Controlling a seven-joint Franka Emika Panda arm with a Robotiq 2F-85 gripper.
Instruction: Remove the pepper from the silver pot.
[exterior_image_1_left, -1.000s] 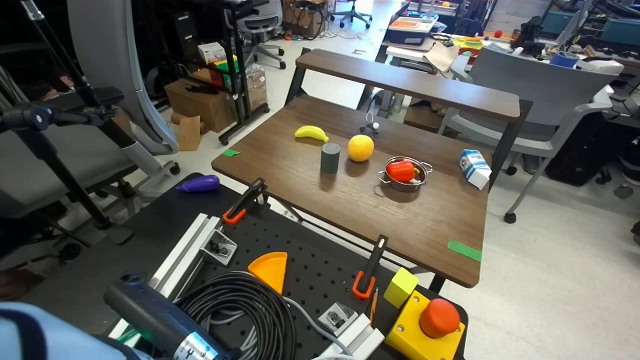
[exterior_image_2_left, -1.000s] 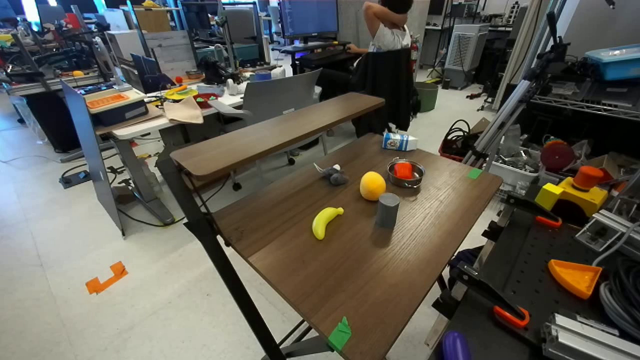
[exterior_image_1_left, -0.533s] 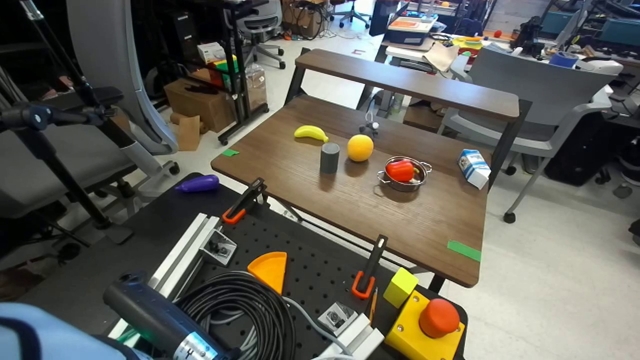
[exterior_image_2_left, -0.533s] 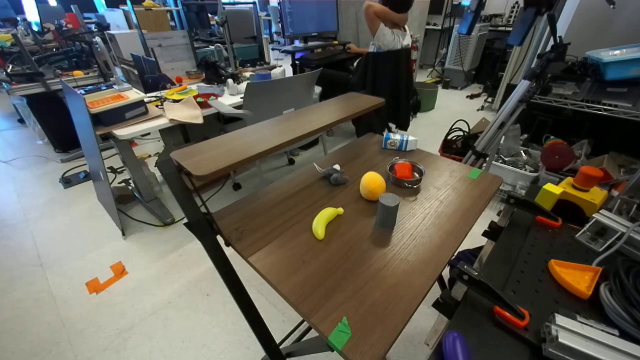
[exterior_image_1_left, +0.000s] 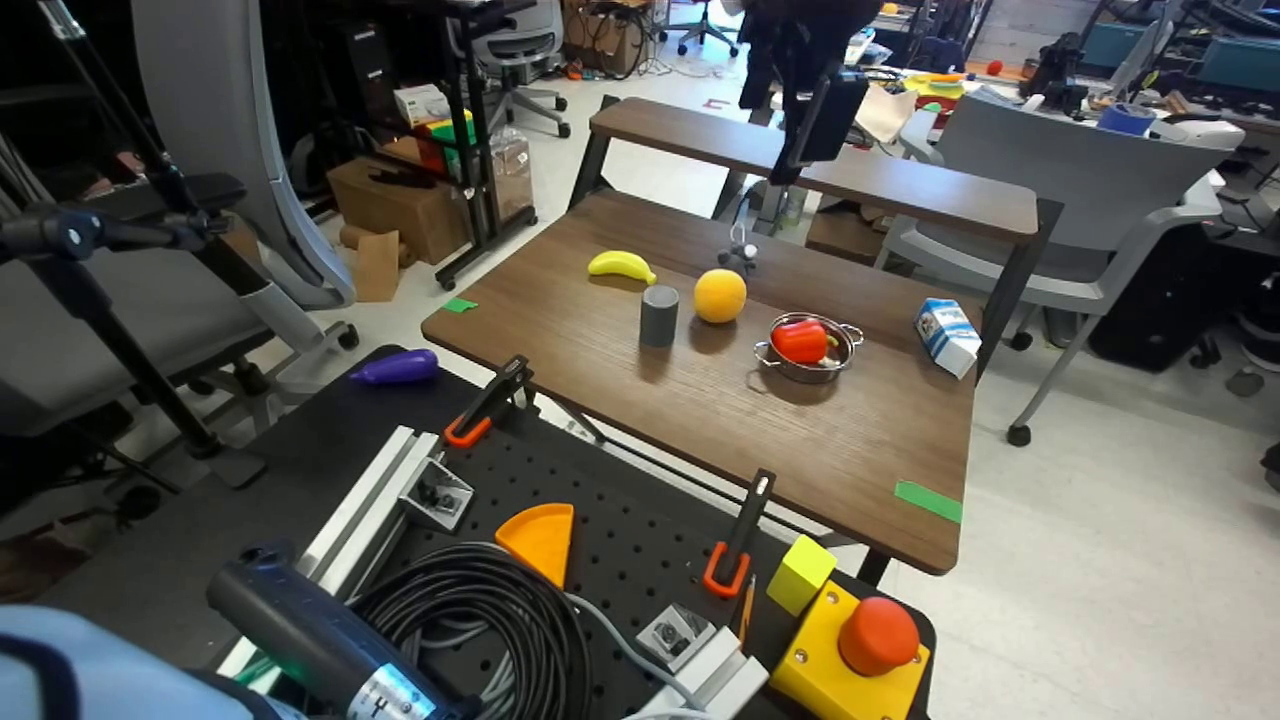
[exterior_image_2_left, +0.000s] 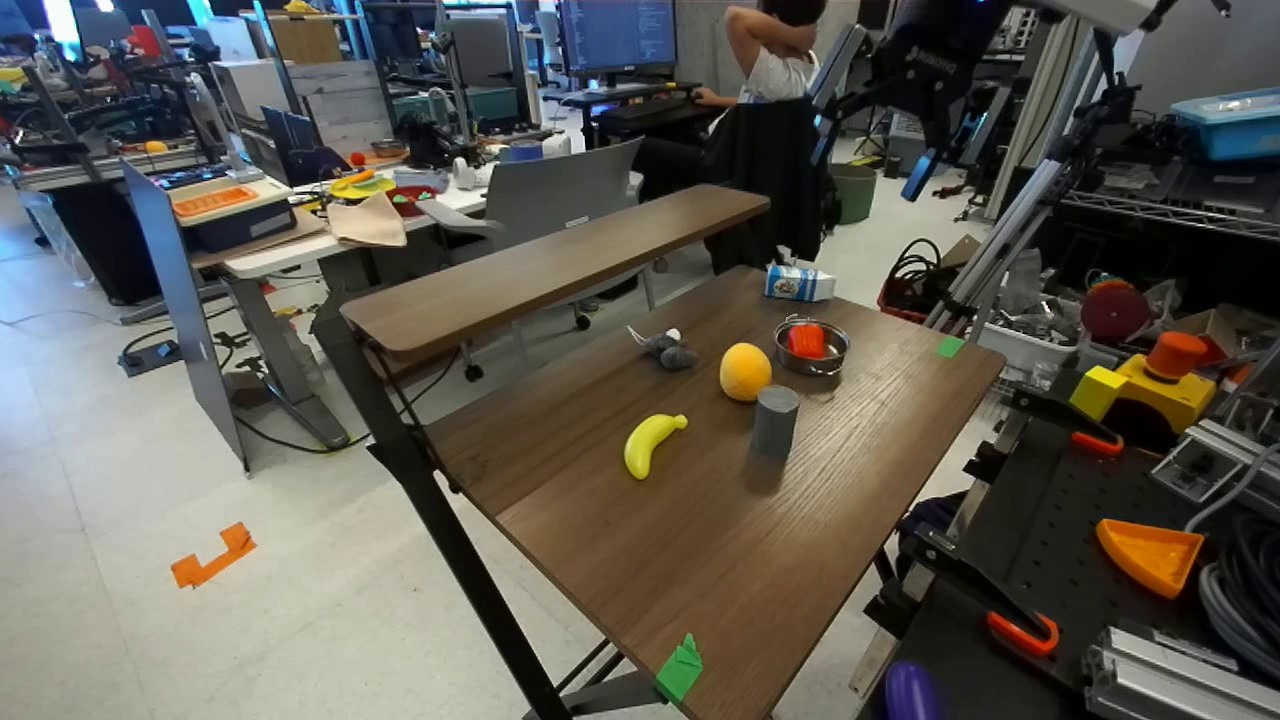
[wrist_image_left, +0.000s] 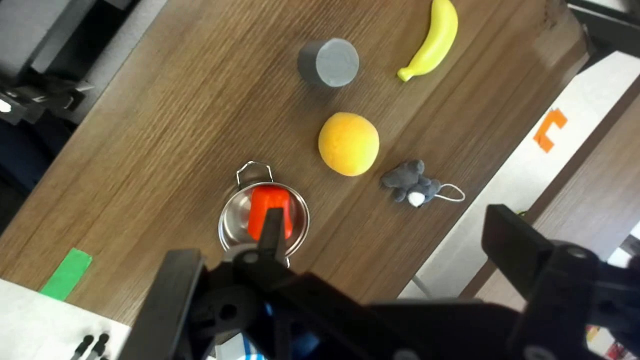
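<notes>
Hanging well above the silver pot (exterior_image_2_left: 825, 367), the gripper (exterior_image_2_left: 868, 175) shows itself to me in an exterior view with its jaws spread wide. The pepper (exterior_image_2_left: 806, 341) sits down inside the pot, well apart from those jaws. On the tabletop (exterior_image_2_left: 720, 560), I see the orange fruit (exterior_image_2_left: 745, 372) near the pot and the upright grey cylinder (exterior_image_2_left: 775, 420) a bit farther from it.

In an exterior view, a blue-and-white carton (exterior_image_1_left: 949, 338) lies on its side, and the pot stands between it and the orange fruit. The pepper rests sideways in the pot, a greenish bit showing at one end. The banana (exterior_image_1_left: 621, 266) lies farther from the pot than the grey cylinder does. From this angle the gripper makes one dark shape, higher than the pot.

In the wrist view, the jaws stand far apart, and a dark part of the gripper crosses in front of the pot, hiding some of the pepper. The plush mouse (wrist_image_left: 409, 182) lies a little farther from the pot than the orange fruit.
</notes>
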